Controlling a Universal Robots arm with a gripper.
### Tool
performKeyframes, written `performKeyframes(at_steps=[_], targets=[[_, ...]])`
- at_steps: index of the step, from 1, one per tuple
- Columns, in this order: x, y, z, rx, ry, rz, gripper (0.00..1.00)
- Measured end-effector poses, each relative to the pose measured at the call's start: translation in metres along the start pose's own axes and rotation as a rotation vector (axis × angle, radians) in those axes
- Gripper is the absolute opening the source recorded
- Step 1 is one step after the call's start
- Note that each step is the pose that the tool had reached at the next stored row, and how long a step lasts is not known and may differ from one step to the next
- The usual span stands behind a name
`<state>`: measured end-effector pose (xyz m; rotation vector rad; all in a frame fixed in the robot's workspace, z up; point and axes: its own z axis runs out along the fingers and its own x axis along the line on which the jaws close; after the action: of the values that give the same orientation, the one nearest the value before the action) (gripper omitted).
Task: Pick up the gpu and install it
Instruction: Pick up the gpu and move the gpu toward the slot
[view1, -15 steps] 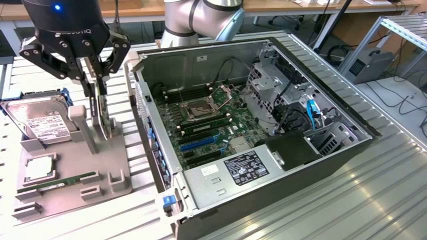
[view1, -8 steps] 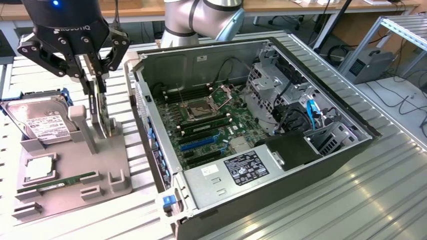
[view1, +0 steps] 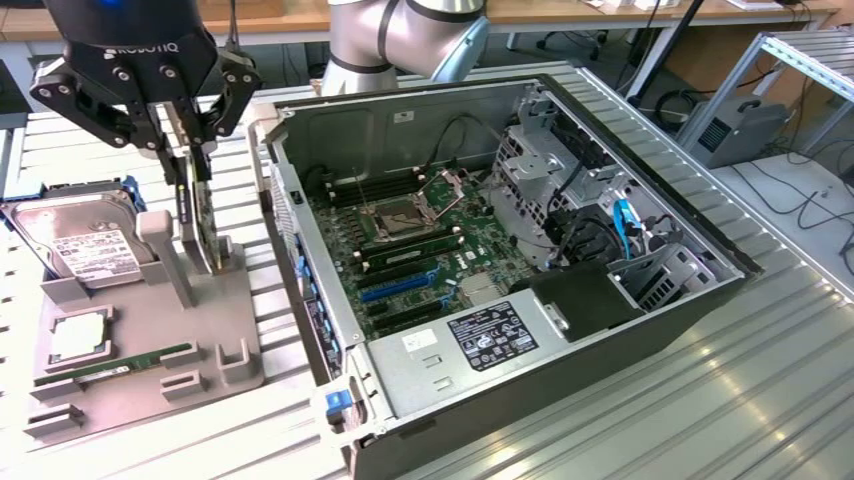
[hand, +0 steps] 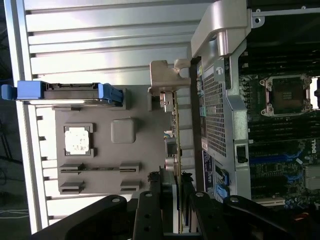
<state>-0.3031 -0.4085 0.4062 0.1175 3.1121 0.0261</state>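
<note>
The gpu (view1: 202, 228) stands on edge over the grey parts tray (view1: 200, 340), beside a grey upright post, on the exterior view's left. My gripper (view1: 188, 160) comes down on its top edge with a finger on each side, shut on the card. In the wrist view the gpu (hand: 176, 131) shows edge-on as a thin green strip running up from between my fingers, with the gripper (hand: 172, 189) closed around it. I cannot tell whether its lower edge still rests in the tray's slot. The open computer case (view1: 534, 350) lies beside the tray, its motherboard (view1: 414, 255) and blue slots (view1: 395, 291) exposed.
The tray (hand: 145, 150) also carries a hard drive (view1: 87, 250) in a blue-tabbed carrier, a CPU (view1: 78, 335) and a RAM stick (view1: 114, 368). The case's metal wall (view1: 287, 220) rises close beside the card. Drive cages and cables fill the case's far side. Everything sits on a ribbed aluminium table.
</note>
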Motion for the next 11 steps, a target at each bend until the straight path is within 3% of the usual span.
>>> performKeyframes(at_steps=[11], targets=[[-0.0002, 0.0001, -0.0072, 0.0000, 0.0000, 0.000, 0.27]])
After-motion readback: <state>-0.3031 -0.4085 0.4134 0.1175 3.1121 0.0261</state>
